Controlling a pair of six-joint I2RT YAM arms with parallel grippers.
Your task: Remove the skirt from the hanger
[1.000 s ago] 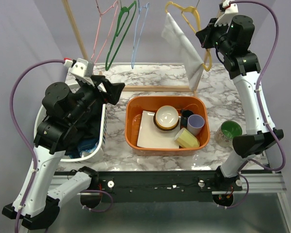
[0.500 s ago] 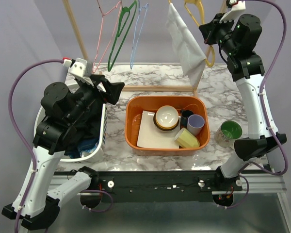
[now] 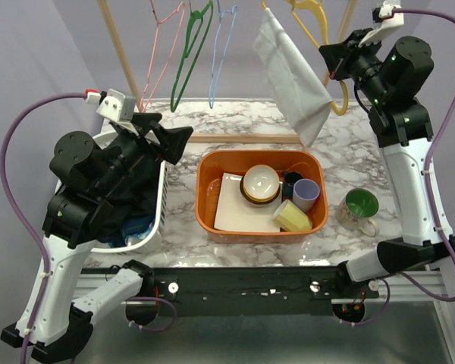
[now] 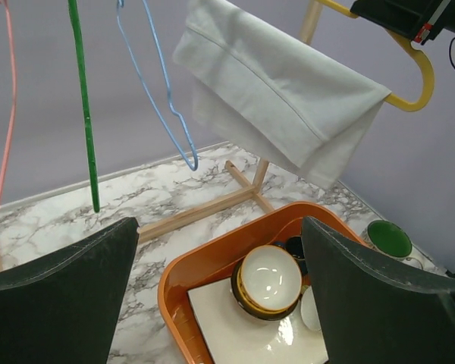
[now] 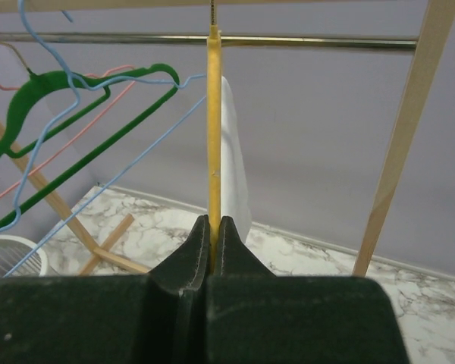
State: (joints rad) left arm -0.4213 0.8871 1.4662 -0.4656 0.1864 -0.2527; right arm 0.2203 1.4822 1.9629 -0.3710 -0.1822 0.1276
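Observation:
A white skirt (image 3: 296,80) hangs folded over a yellow hanger (image 3: 335,100) at the back right; it also shows in the left wrist view (image 4: 280,91) on the yellow hanger (image 4: 418,76). My right gripper (image 3: 335,61) is shut on the yellow hanger (image 5: 213,136), edge-on between its fingers, with the skirt (image 5: 233,159) just behind. The hanger's hook reaches up to the rail. My left gripper (image 3: 169,136) is open and empty, held over the table's left side, facing the skirt from a distance (image 4: 220,296).
A pink hanger (image 3: 167,38), a green hanger (image 3: 188,57) and a blue hanger (image 3: 218,49) hang on the wooden rack. An orange bin (image 3: 209,212) holds a bowl, cups and a plate. A white basket (image 3: 153,227) of clothes stands at left. A green-lined mug (image 3: 358,206) stands at right.
My right gripper has risen and moved right with the yellow hanger, lifting the skirt higher and swinging it out. My left arm has shifted slightly left and up.

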